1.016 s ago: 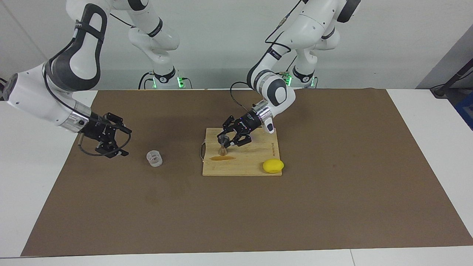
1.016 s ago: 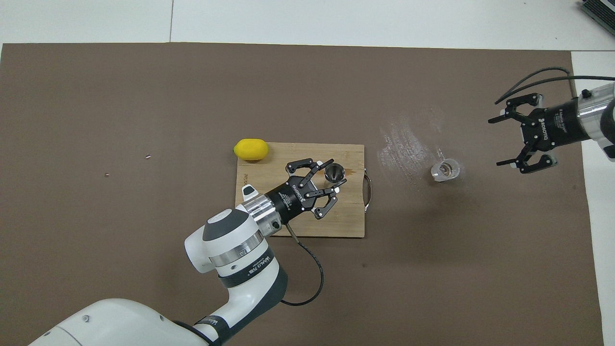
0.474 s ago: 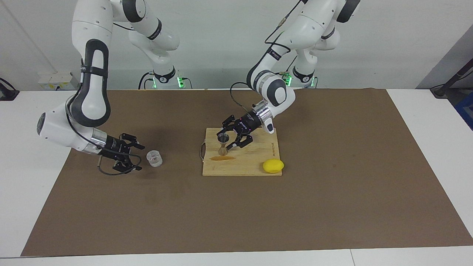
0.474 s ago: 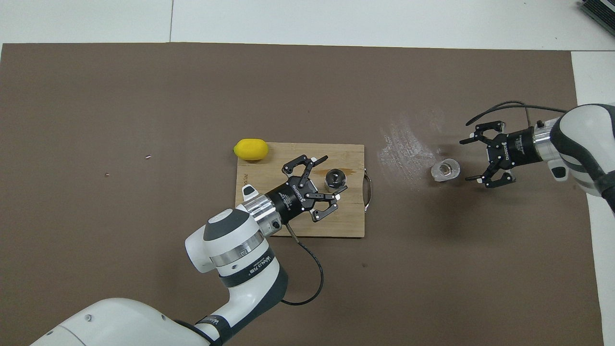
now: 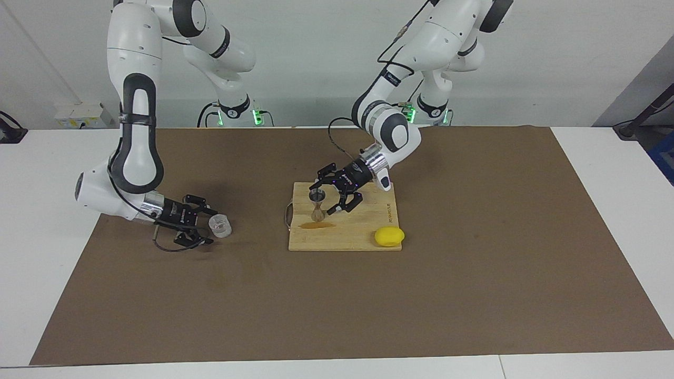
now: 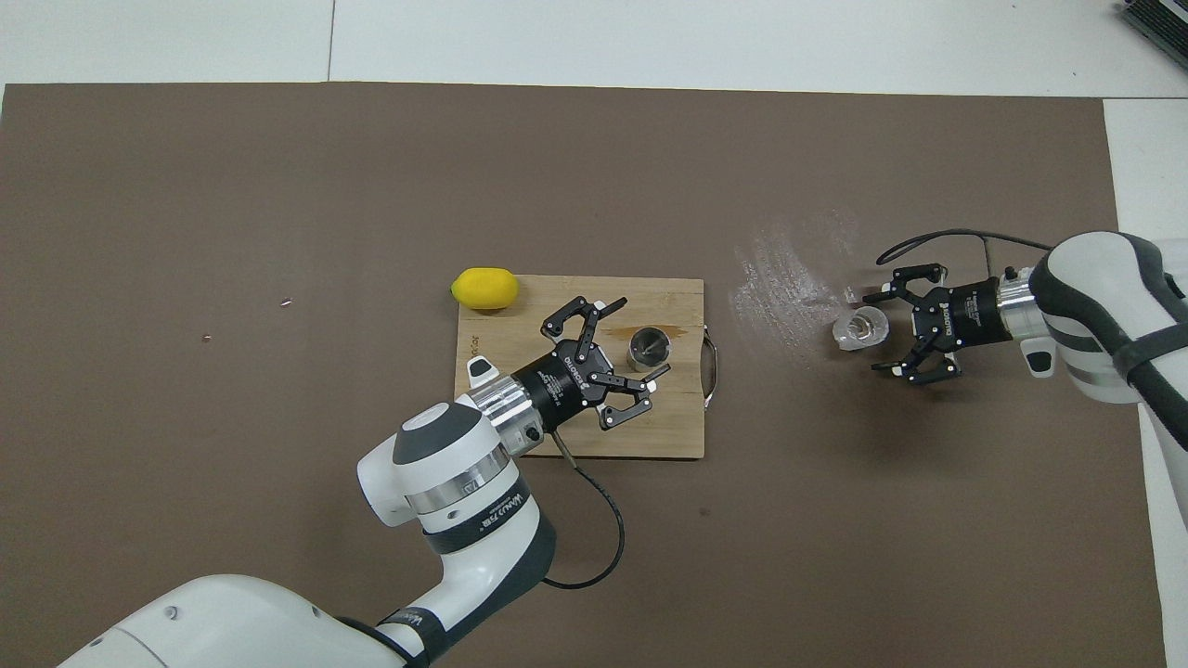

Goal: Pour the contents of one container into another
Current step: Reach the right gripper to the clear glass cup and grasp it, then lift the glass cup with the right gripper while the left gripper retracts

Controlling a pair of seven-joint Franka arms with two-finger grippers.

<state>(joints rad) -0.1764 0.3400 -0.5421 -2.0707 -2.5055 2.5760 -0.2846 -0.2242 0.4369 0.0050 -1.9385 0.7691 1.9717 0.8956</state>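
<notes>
At the frame's left, the right gripper is reaching wide-fingered around the clear cup. At centre, the left gripper is flanking the jigger, fingers spread.

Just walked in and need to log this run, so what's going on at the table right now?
Two arms are setting up a pour. The right claw sits low on the mat, open, with its fingers around the clear measuring cup at the right arm's end of the table, not yet closed on it. The left claw is open around the steel jigger, which stands upright on the wooden cutting board. A lemon rests at the board's corner. Nothing is lifted yet.
</notes>
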